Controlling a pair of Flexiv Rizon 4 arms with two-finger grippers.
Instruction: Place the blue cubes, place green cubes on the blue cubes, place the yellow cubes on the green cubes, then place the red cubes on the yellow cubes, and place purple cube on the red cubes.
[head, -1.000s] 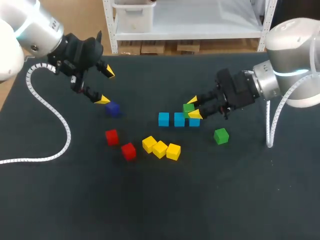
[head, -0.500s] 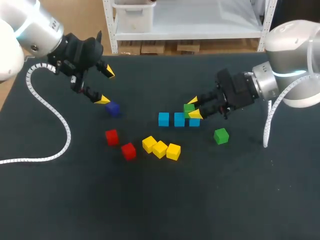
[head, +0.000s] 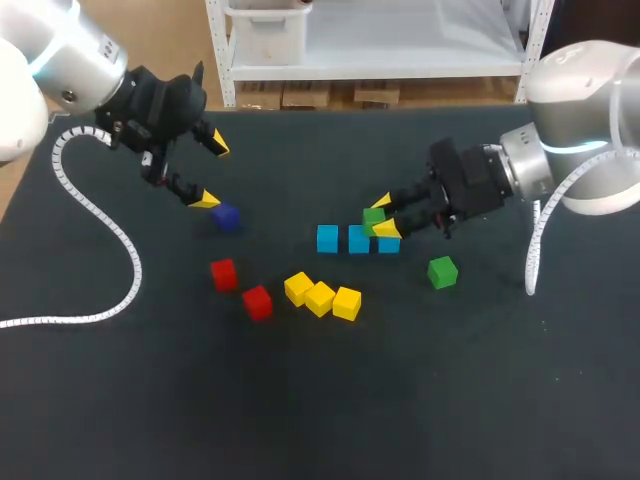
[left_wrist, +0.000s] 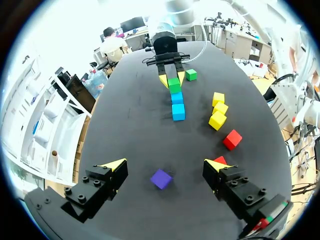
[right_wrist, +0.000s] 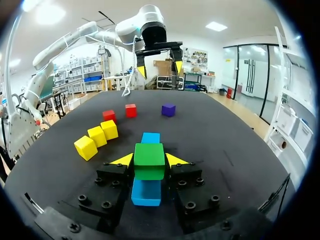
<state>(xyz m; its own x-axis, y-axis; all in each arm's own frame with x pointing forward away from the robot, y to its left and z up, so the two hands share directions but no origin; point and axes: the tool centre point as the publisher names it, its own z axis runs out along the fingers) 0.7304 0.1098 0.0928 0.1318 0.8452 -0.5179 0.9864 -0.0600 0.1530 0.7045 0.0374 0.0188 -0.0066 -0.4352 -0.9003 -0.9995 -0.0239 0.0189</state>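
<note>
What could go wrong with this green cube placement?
1. The right gripper is shut on a green cube just over the blue cubes. Its fingertips sit just above them and might nudge the row apart.
2. If released off-centre, the green cube could tip off the blue cubes.

Row of three cubes (head: 358, 239) on the desk (head: 450, 400), single cube (head: 375, 216) above its right end, trio (head: 320, 298) in front, pair (head: 224, 274) further left
</note>
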